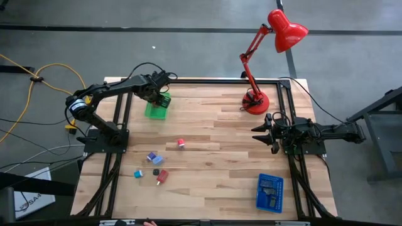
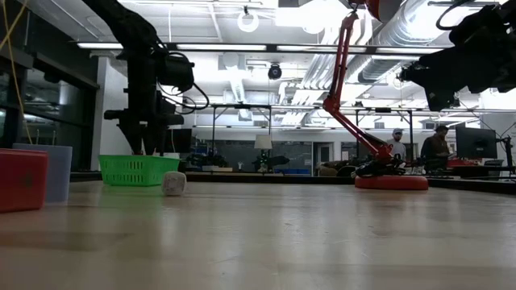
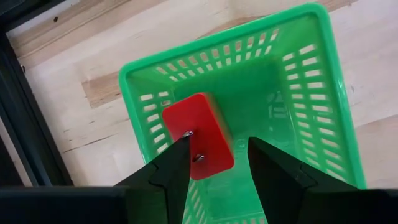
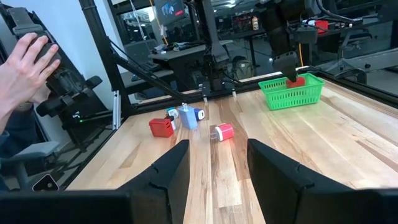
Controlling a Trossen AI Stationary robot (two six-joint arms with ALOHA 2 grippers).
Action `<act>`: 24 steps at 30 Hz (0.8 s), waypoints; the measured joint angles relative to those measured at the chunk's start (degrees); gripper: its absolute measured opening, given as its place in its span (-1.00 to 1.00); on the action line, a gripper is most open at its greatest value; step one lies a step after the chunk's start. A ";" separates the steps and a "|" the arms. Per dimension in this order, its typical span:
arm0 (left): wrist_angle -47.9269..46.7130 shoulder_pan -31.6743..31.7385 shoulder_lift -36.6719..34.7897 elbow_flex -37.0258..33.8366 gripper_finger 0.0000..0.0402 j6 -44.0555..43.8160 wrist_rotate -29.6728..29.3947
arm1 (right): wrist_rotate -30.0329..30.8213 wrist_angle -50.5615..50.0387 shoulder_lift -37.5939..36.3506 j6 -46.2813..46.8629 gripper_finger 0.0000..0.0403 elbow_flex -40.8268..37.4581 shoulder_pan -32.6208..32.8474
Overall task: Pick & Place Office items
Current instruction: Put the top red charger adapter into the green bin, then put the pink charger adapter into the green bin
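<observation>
One red block (image 3: pixel 199 144) was the item in question: we saw it beneath the jaws of the left gripper (image 3: pixel 217 163), down inside the green tray (image 3: pixel 323 81) at the far-left part of the counter (image 1: pixel 213 135). The jaws looked partly parted, with a gap showing beside the block on one side, so we judged it had been released. To do this step well, we thought the arm should then lift straight up rather than sideways, lest a finger catch the rim and drag the light tray.

The left arm reached forward from its base, elbow bent, wrist pointing down into the tray – in the low view its gripper hung just above the rim. The right gripper (image 4: pixel 214 163) waited at the counter's right edge near the red lamp (image 1: pixel 276 44), pointing across the wood, its jaws parted and grasping nothing.

The remaining office items lay well apart from the tray, in the near-left part of the counter: a small red-and-white piece (image 1: pixel 181 143), a lilac block (image 1: pixel 152 157), a teal piece (image 1: pixel 137 172), a black piece (image 1: pixel 156 172) and another red block (image 1: pixel 162 177). A blue perforated tray (image 1: pixel 270 192) sat at the near right. A person's hand (image 4: pixel 25 65) showed beyond the counter.
</observation>
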 joint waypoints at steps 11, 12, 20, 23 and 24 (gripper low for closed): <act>2.77 0.52 -4.55 0.13 -0.24 7.45 -0.11 | 0.00 0.00 -0.02 0.00 -0.27 -0.01 0.01; 2.88 0.52 -5.52 0.15 -0.24 7.99 -0.11 | 0.00 0.00 -0.02 0.00 -0.27 0.01 -0.01; 2.93 -4.03 -10.66 0.15 -0.24 10.72 0.22 | 0.00 0.00 0.00 0.01 -0.27 0.01 0.00; 2.93 -7.37 -11.33 0.15 -0.24 13.71 2.12 | 0.00 0.00 -0.02 0.00 -0.27 0.01 0.01; 2.95 -8.61 -11.46 0.15 -0.24 14.95 3.02 | 0.00 0.00 -0.02 0.02 -0.27 -0.01 0.01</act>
